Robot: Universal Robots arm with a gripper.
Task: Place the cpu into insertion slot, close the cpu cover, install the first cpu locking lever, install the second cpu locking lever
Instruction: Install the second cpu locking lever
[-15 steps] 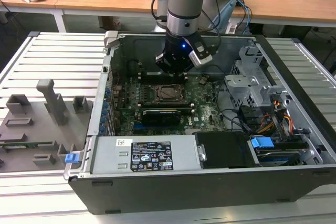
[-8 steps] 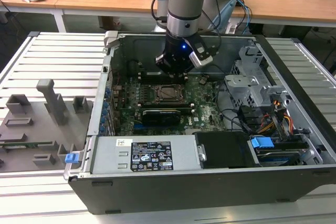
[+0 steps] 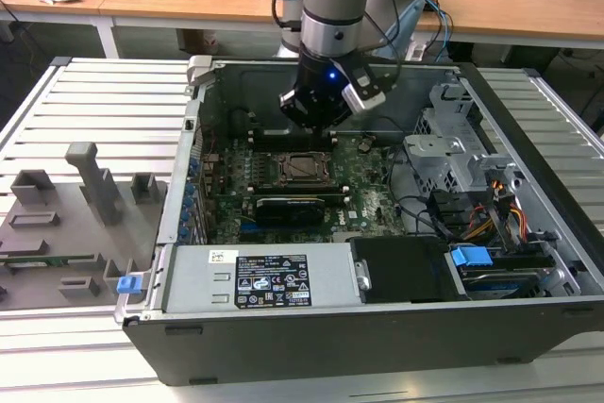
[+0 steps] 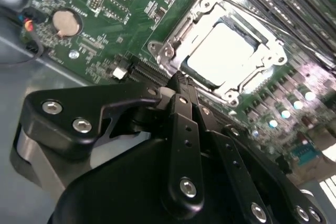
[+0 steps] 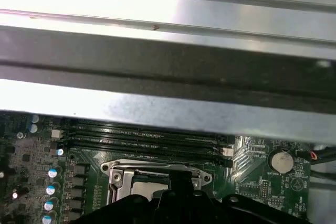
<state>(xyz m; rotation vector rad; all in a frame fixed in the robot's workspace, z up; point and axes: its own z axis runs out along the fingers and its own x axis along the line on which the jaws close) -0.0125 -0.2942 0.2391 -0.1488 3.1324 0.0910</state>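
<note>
Exterior view: an open computer case [image 3: 528, 195] is laid on a slatted metal surface [image 3: 85, 110], with the arm [image 3: 340, 7] reaching down into it. The tool [image 3: 316, 120] is held just above the green motherboard [image 3: 368, 186], near the far edge of the insertion slot [image 3: 304, 167].

In the second wrist view the tool's fingers [image 4: 184, 108] are seen pressed together, closed with nothing between them, the tips just beside the corner of the slot. The cpu [image 4: 223, 51] is seated in the insertion slot [image 4: 207, 90], its bright metal face visible through the window of the cpu cover [image 4: 210, 11], which is lowered flat over it. A coin battery [image 4: 65, 22] is seen on the board well apart from the socket.

In the first wrist view the cover [image 5: 118, 174] and memory slots [image 5: 147, 140] are seen beyond the tool [image 5: 181, 182], with the case wall [image 5: 168, 66] above. Whether the locking levers are latched cannot be told.

A grey fixture tray [image 3: 66, 224] is placed on the surface at the exterior view's left.
</note>
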